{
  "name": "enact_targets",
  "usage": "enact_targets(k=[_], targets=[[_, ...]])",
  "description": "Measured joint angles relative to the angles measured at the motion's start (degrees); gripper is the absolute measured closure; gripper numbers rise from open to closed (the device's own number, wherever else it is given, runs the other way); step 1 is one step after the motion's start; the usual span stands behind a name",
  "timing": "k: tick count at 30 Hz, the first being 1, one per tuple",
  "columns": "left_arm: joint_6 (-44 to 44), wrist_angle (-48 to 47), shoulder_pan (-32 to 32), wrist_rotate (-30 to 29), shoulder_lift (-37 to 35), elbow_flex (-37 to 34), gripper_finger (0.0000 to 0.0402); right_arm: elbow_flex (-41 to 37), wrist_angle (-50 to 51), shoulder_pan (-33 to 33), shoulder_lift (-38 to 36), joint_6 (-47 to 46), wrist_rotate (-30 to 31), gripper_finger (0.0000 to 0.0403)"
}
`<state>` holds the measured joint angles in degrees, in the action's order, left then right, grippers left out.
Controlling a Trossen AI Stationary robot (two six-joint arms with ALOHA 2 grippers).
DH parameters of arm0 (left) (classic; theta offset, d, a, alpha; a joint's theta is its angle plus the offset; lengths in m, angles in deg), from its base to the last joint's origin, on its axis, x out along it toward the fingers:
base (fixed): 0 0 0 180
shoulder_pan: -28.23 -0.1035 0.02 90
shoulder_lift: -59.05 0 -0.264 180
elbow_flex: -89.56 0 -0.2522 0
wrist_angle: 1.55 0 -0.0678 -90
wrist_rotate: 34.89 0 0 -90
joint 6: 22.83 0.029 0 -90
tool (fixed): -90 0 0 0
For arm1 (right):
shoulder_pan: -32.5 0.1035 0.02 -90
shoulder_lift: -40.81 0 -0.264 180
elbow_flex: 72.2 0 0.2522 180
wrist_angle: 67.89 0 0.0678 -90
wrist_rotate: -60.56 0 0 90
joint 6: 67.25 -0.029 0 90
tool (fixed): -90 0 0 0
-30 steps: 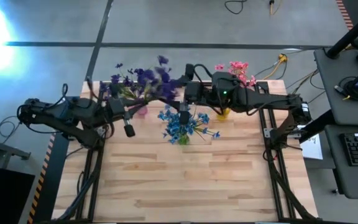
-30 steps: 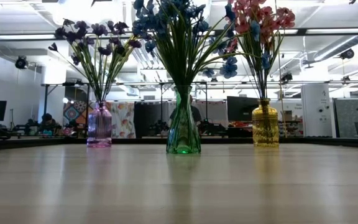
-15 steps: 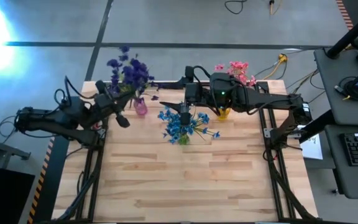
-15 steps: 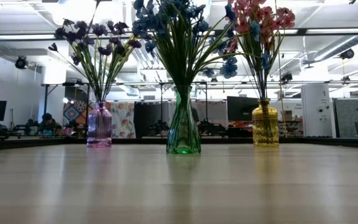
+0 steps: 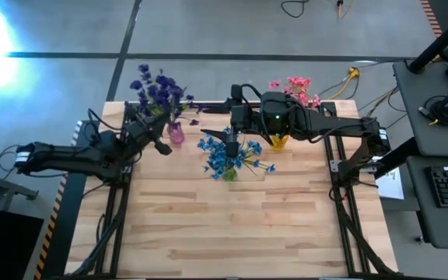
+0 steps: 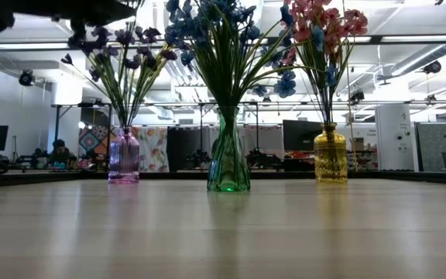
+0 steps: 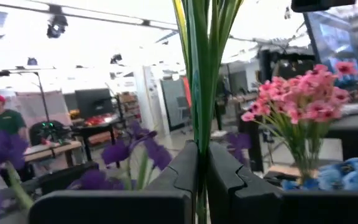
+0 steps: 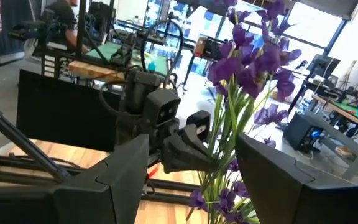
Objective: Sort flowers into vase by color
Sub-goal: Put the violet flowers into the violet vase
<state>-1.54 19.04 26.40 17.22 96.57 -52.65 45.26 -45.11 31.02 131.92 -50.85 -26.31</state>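
Three glass vases stand in a row at the table's far side: a purple vase [image 6: 124, 157], a green vase [image 6: 228, 159] with blue flowers [image 5: 228, 155], and a yellow vase [image 6: 331, 157] with pink flowers [image 5: 296, 87]. My left gripper [image 5: 162, 137] is beside the purple vase, shut on a bunch of purple flowers [image 5: 159, 87]. My right gripper [image 5: 230, 141] hangs open over the blue flowers, holding nothing, and faces the left gripper [image 8: 180, 148]. My left gripper pinches several green stems [image 7: 201, 118] of the purple flowers between its two fingers [image 7: 225, 180], below the blossoms. The fingers come nearly level from the table's left and lie across the stems. The bunch stands upright; its stems [image 8: 211, 186] run on below the fingers.
The left arm's dark body [image 6: 53, 9] shows at the low view's upper left. Black frame rails [image 5: 123, 210] run along both table sides. The wooden table top [image 5: 232, 225] lies open toward the near edge.
My left gripper has come down and drawn back toward the table's left edge, still shut on the stems. The purple bunch has swung from above the blue flowers to upright over the purple vase. My right gripper has kept its place.
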Motion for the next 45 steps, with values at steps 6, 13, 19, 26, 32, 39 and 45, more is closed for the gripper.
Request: enact_targets(k=[6,13,19,26,32,39,45], targets=[[1.0,11.4,-3.6,7.4,-0.8,-7.0,0.0401,0.0,0.4,0.0,0.0,-0.4,0.0,0.017],[0.6,13.2,-6.0,7.2,-0.6,-9.7,0.0401,0.0,1.3,0.0,0.0,-1.3,0.0,0.017],[0.5,13.2,-6.7,7.1,0.1,-9.7,0.0401,0.0,1.4,0.0,0.0,-1.5,0.0,0.017],[0.2,13.5,-7.8,7.1,0.1,-9.9,0.0401,0.0,1.5,0.0,0.0,-1.5,0.0,0.017],[0.3,13.4,-10.0,7.4,0.6,-9.9,0.0401,0.0,1.5,0.0,0.0,-1.4,0.0,0.017],[-1.5,14.0,-12.0,8.5,2.1,-9.9,0.0401,0.0,1.5,0.0,0.0,-1.4,0.0,0.017],[-4.8,14.2,-14.3,6.9,4.1,-9.9,0.0401,0.0,1.5,0.0,0.0,-1.4,0.0,0.017]])
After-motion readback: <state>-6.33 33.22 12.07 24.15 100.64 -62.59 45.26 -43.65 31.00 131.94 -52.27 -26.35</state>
